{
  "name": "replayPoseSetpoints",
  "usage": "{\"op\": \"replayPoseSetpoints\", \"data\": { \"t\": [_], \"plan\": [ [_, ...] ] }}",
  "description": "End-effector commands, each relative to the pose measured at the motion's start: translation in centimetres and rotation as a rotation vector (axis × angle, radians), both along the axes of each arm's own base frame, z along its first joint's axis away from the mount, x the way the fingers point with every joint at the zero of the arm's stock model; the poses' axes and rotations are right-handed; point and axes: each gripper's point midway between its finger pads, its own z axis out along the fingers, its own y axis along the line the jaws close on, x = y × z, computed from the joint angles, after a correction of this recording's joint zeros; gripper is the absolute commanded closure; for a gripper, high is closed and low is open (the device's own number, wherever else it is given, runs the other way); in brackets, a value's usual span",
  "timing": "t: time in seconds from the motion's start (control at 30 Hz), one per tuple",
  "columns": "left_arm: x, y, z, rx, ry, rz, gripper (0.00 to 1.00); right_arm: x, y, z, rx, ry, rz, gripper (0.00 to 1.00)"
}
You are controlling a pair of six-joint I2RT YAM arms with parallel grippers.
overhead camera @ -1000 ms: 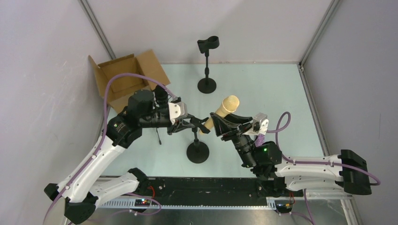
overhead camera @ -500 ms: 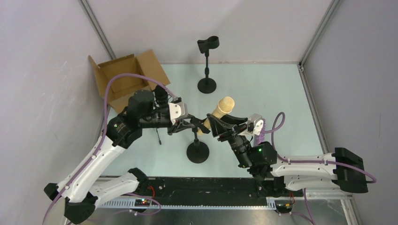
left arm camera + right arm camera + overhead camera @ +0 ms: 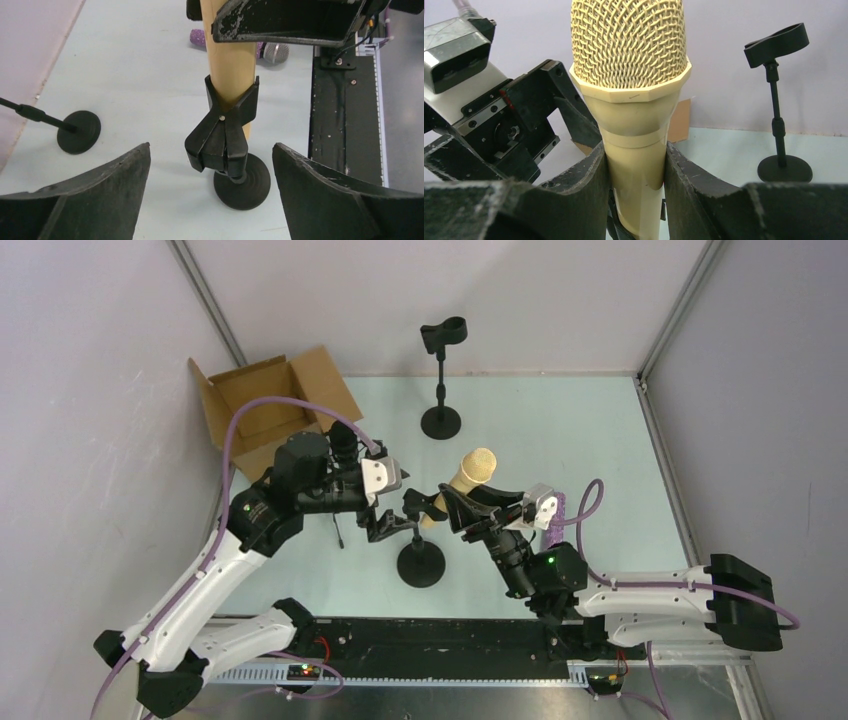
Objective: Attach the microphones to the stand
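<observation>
Gripping the cream microphone (image 3: pixel 628 60) just below its mesh head, the right gripper (image 3: pixel 634 167) holds it tilted with its lower body in the clip (image 3: pixel 223 132) of the near stand (image 3: pixel 421 563). The left gripper (image 3: pixel 396 516) stands wide open either side of that clip, touching nothing. One microphone looks about seated. The far stand (image 3: pixel 442 380) is empty, and the purple microphone (image 3: pixel 274 51) lies on the table (image 3: pixel 560 430). No writing is legible.

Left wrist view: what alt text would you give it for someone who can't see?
A cream microphone sits in the black clip of a round-based stand, the right arm's jaws gripping it higher up. The left arm's jaws stand open either side; a purple glitter microphone lies on the table behind.
</observation>
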Motion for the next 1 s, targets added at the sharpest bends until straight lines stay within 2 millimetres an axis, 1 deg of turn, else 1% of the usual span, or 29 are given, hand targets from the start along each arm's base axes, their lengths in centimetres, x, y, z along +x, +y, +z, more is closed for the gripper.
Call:
{"op": "replayPoseSetpoints", "data": {
  "t": [0.0,0.1,0.17,0.23,0.27,0.3,0.33,0.37,0.4,0.43,0.47,0.53,0.6,0.77,0.83,0.9,0.93,0.97],
  "plan": [
    [0.1,0.1,0.6,-0.007,-0.018,0.012,0.02,-0.3,-0.3,1.2,0.046,-0.019,0.008,1.0],
    [0.1,0.2,0.8,-0.011,-0.024,0.014,0.0,-0.3,-0.3,1.3,0.045,-0.023,0.008,1.0],
    [0.1,0.2,0.9,-0.013,-0.024,0.016,0.0,-0.4,-0.2,1.2,0.04,-0.025,0.011,0.97],
    [0.0,0.2,0.9,-0.015,-0.024,0.014,0.0,-0.5,-0.2,1.2,0.034,-0.027,0.015,0.87],
    [0.0,0.2,1.0,-0.016,-0.024,0.011,0.0,-0.5,-0.1,1.1,0.031,-0.028,0.017,0.77],
    [-0.1,0.1,0.9,-0.016,-0.022,0.008,0.0,-0.5,-0.1,1.1,0.028,-0.029,0.018,0.72],
    [-0.1,0.1,1.0,-0.017,-0.022,0.005,0.0,-0.5,0.0,1.1,0.025,-0.029,0.02,0.62],
    [-0.1,0.1,1.0,-0.018,-0.024,0.005,0.0,-0.5,0.1,1.1,0.022,-0.033,0.023,0.57],
    [-0.1,0.1,1.0,-0.017,-0.024,0.001,0.0,-0.6,0.1,1.0,0.017,-0.034,0.024,0.5],
    [-0.2,0.1,1.0,-0.018,-0.027,0.0,0.0,-0.6,0.1,1.0,0.015,-0.038,0.027,0.47],
    [-0.2,0.1,1.1,-0.018,-0.028,-0.001,0.0,-0.5,0.2,1.0,0.009,-0.038,0.029,0.39],
    [-0.1,0.1,1.2,-0.02,-0.033,0.002,0.0,-0.5,0.2,1.0,0.006,-0.038,0.035,0.32],
    [0.0,0.2,1.4,-0.021,-0.038,0.007,0.0,-0.6,0.3,0.9,-0.001,-0.038,0.043,0.27],
    [0.1,0.2,1.9,-0.026,-0.046,0.015,0.0,-0.7,0.0,1.1,-0.017,-0.041,0.067,0.18],
    [0.2,0.3,2.2,-0.029,-0.055,0.026,0.0,-0.7,-0.2,1.1,-0.025,-0.039,0.075,0.12],
    [0.5,0.6,2.8,-0.033,-0.073,0.048,0.0,-0.7,-0.4,0.9,-0.045,-0.028,0.084,0.02],
    [0.6,0.6,3.3,-0.039,-0.084,0.055,0.0,-0.9,-0.7,1.2,-0.038,-0.03,0.098,0.01],
    [0.7,0.8,3.9,-0.045,-0.1,0.069,0.0,-1.0,-0.6,0.7,-0.07,-0.021,0.111,0.01]
  ]
}}
